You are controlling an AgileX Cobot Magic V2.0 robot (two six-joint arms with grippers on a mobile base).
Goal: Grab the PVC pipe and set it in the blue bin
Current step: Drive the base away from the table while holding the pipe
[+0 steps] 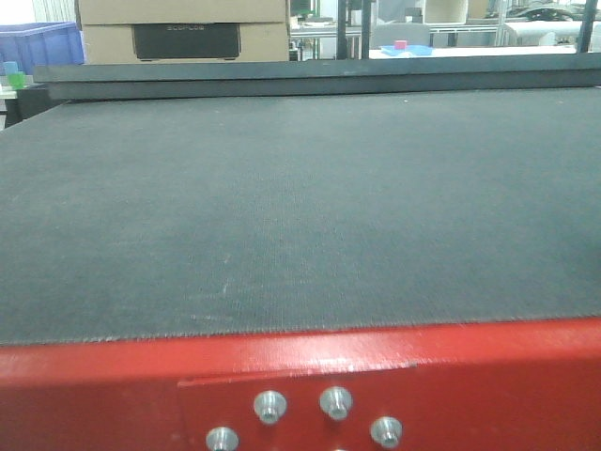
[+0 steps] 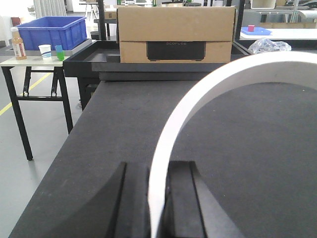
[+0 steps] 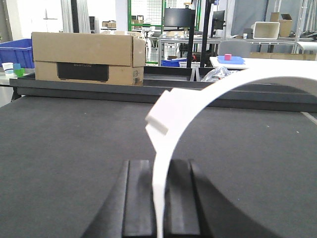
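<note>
In the left wrist view the white, arc-shaped PVC pipe (image 2: pixel 223 74) rises from between the black fingers (image 2: pixel 133 198) and curves off to the right. My left gripper (image 2: pixel 157 171) is shut on it above the dark mat. The right wrist view shows a white arc (image 3: pixel 223 87) with a short squared end (image 3: pixel 161 116), and my right gripper (image 3: pixel 159 168) is shut on it. Whether both hold one piece I cannot tell. The blue bin (image 2: pixel 49 30) stands on a side table at the far left, and shows too in the front view (image 1: pixel 38 42). No gripper shows in the front view.
A cardboard box (image 2: pixel 176 33) sits in a black tray at the mat's far edge. A bottle (image 2: pixel 18 44) and cups (image 2: pixel 45 51) stand by the bin. The mat's left edge drops to the floor. A red frame (image 1: pixel 300 376) borders the near edge.
</note>
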